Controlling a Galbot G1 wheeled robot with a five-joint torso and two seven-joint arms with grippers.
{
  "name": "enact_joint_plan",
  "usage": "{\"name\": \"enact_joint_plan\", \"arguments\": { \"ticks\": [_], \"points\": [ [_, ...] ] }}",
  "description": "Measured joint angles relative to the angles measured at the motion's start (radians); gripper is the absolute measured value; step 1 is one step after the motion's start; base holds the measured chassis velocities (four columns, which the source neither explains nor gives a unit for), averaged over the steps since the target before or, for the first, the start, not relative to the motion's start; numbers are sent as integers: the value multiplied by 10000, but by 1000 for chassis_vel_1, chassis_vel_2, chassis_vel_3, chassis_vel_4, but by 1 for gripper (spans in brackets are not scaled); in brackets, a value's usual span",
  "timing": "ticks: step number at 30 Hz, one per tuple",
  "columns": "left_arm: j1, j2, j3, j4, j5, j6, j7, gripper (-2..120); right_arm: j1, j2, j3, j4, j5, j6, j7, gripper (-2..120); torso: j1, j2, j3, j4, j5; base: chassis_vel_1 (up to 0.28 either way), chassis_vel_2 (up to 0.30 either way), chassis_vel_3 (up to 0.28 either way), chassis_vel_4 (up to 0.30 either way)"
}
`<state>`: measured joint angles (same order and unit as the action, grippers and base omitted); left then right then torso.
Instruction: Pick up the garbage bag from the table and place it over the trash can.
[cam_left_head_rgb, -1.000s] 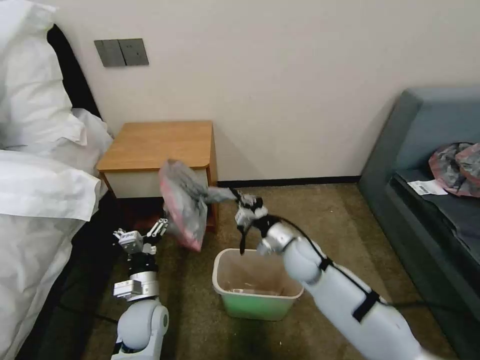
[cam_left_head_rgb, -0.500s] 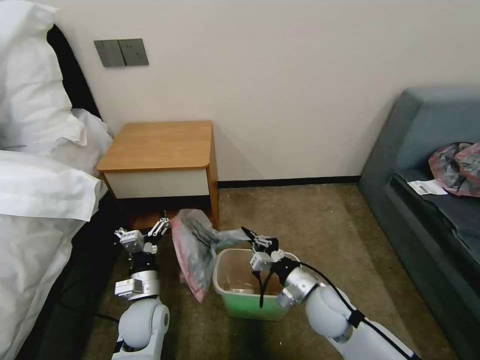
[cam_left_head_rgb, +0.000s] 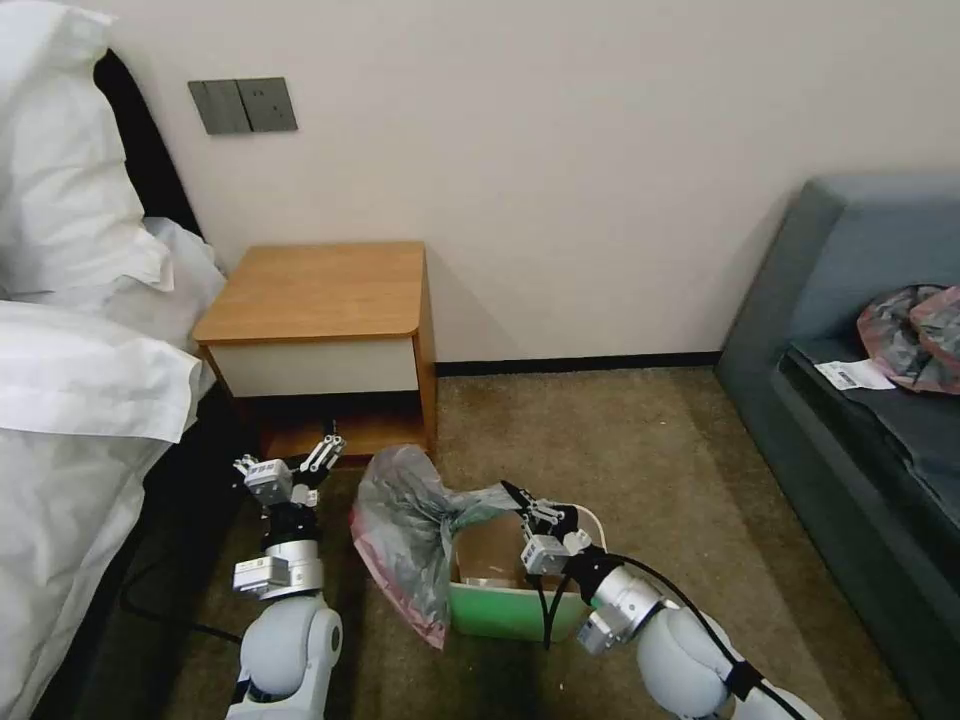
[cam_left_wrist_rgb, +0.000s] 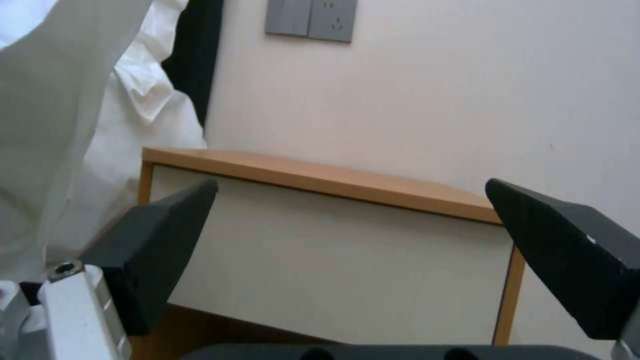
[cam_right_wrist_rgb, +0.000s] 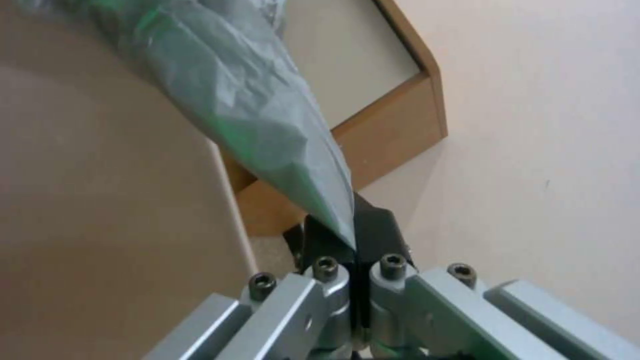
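The right tool (cam_left_head_rgb: 517, 497) is closed tight on 1 twisted corner of the garbage bag (cam_left_head_rgb: 410, 525), and in the right wrist view its 2 black fingers (cam_right_wrist_rgb: 373, 232) pinch the grey plastic with no gap between them. It sits low over the trash can (cam_left_head_rgb: 500, 610) on the carpet. The bag drapes over the can's left rim and hangs down outside that side. The left tool (cam_left_head_rgb: 290, 470) is wide open and holds nothing; it points up in front of the counter (cam_left_head_rgb: 315, 290), apart from the bag.
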<state>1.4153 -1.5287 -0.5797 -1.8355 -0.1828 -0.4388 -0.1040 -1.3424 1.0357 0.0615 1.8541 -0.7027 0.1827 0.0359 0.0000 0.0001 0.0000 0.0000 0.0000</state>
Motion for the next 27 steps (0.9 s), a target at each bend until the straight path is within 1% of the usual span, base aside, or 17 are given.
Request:
{"name": "enact_joint_plan", "arguments": {
  "ticks": [7,9,10,14,15,17,18,19,20,21,22,26,27],
  "points": [
    [-46,-20,88,23,13,0,0,100,-146,24,14,-40,-11,39,79,1,0,0,0,0,0,0,0,0,0],
    [-60,-24,131,33,24,6,9,100,-177,2,57,-44,-9,118,1,12,0,-1,0,0,1,0,0,0,0],
    [-60,-24,131,33,24,6,9,100,-177,2,57,-44,-9,118,1,12,0,-1,0,0,1,0,0,0,0],
    [-77,-28,164,69,35,12,27,100,-213,-238,116,85,475,100,-320,30,0,0,0,0,1,0,0,0,0],
    [-77,-28,164,69,35,12,27,100,-213,-238,116,85,475,100,-320,30,0,0,0,0,1,0,0,0,0],
    [-92,-38,198,91,47,16,38,100,-206,-483,116,255,1046,-70,-631,39,-1,0,0,0,0,0,0,0,0],
    [-101,-52,220,106,53,19,43,100,-198,-638,115,355,1320,-159,-779,45,0,-1,0,0,1,0,0,0,0],
    [-101,-52,220,106,53,19,43,100,-198,-638,115,355,1320,-159,-779,45,0,-1,0,0,1,0,0,0,0],
    [-114,-69,240,121,60,20,46,100,-178,-802,115,440,1561,-260,-901,47,-1,-1,0,0,1,0,0,0,0],
    [-128,-85,253,142,70,20,49,100,-153,-946,115,505,1823,-354,-1032,54,-1,0,0,0,0,0,0,0,0],
    [-128,-85,253,142,70,20,49,100,-153,-946,115,505,1823,-354,-1032,54,-1,0,0,0,0,0,0,0,0],
    [-182,-162,308,252,152,23,56,100,62,-1512,92,601,2849,-813,-1530,74,0,-1,0,0,1,0,0,0,0],
    [-182,-162,308,252,152,23,56,100,62,-1512,92,601,2849,-813,-1530,74,0,-1,0,0,1,0,0,0,0]
  ]
}}
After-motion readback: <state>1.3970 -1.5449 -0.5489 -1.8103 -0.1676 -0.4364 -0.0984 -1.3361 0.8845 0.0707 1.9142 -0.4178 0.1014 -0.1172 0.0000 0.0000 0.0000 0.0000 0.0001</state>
